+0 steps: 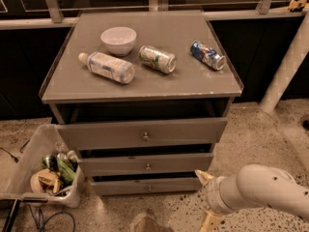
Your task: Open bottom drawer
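Note:
The grey cabinet has three drawer fronts. The bottom drawer [145, 186] is the narrowest and lowest, with a small round metal knob [149, 188] at its centre, and its front stands close in under the middle drawer [145, 164]. My gripper [206, 198] is at the lower right, just right of the bottom drawer's right end and near the floor. Its two yellowish fingertips [203, 176] are spread apart and hold nothing. It does not touch the knob. The white arm [260, 190] runs off to the right.
The cabinet top [193, 83] carries a white bowl [119, 39], a lying plastic bottle [107, 67] and two lying cans [158, 59] [207, 55]. A clear bin of trash [41, 170] stands on the floor at the left, with cables beside it. A white post [286, 69] stands at the right.

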